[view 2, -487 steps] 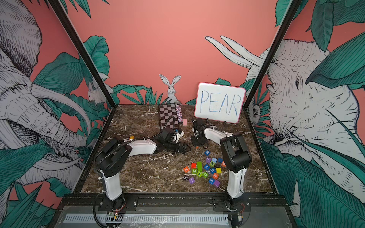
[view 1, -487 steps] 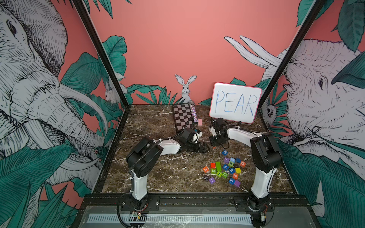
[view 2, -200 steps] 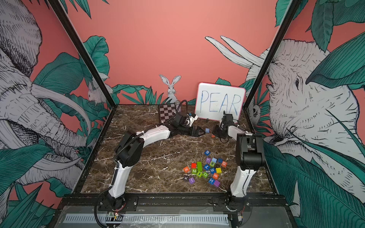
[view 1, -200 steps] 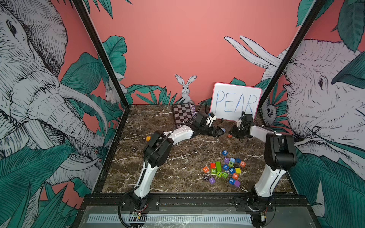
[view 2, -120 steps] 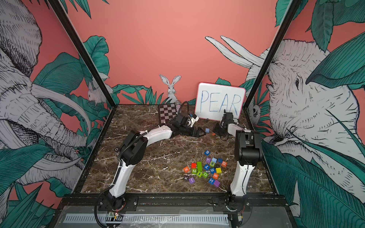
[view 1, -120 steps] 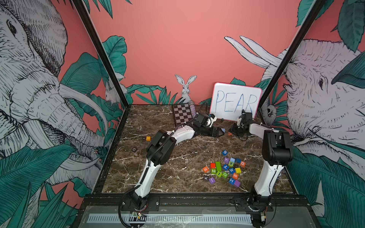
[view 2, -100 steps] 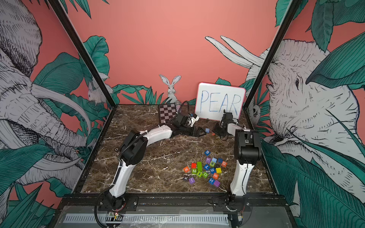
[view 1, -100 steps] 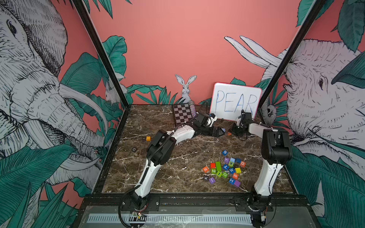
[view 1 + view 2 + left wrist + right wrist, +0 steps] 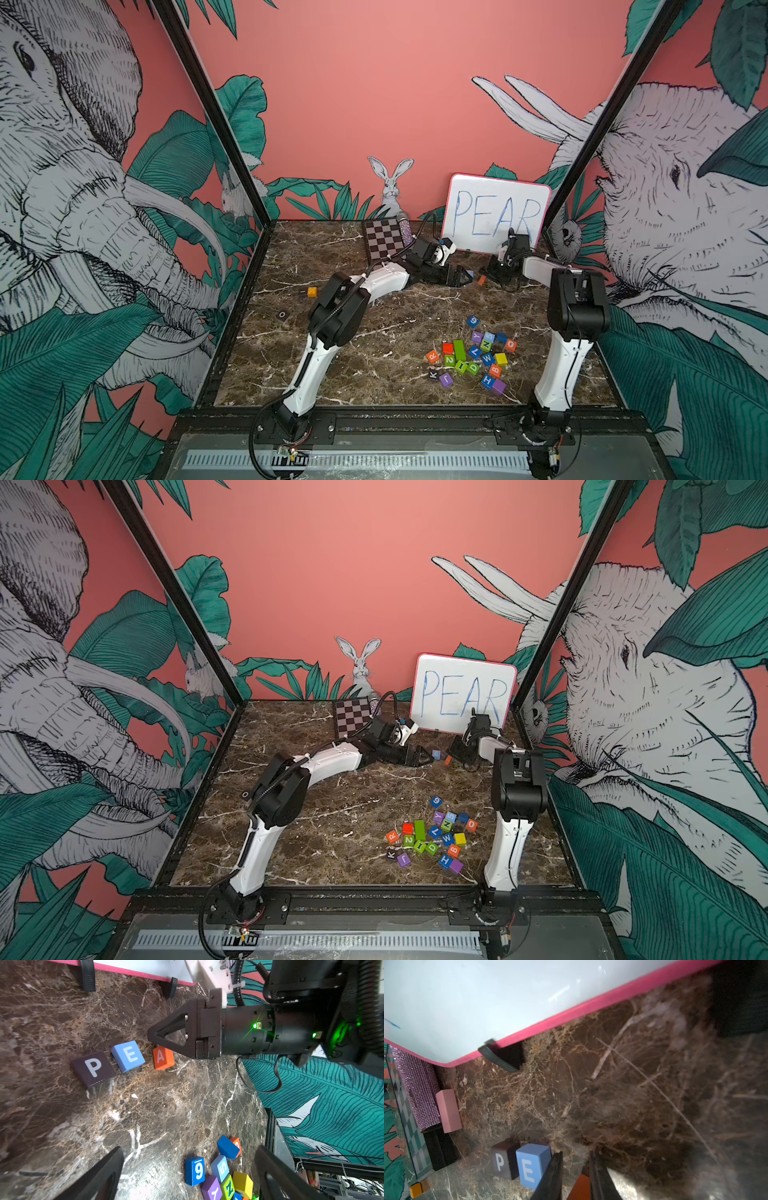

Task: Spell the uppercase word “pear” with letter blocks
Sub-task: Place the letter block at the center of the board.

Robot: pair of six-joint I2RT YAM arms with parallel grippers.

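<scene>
Fingers (image 9: 553, 1176) of the right gripper (image 9: 576, 1154) stand nearly closed, close by the orange A block (image 9: 163, 1058), which rests on the marble table (image 9: 187, 1095). Just beside it lie the light-blue E block (image 9: 128, 1056) and then the black P block (image 9: 93, 1069), in a row before the whiteboard (image 9: 494, 212). The left gripper (image 9: 189, 1148) is spread wide and empty. The orange R block (image 9: 432, 356) lies in the loose pile (image 9: 473, 357), well apart.

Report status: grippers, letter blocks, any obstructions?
Right gripper nearly closed by orange A cube, in line after black P cube and light-blue E cube. Left gripper open, empty. Orange R cube in loose pile, not yet placed. Nothing in the way past A.
</scene>
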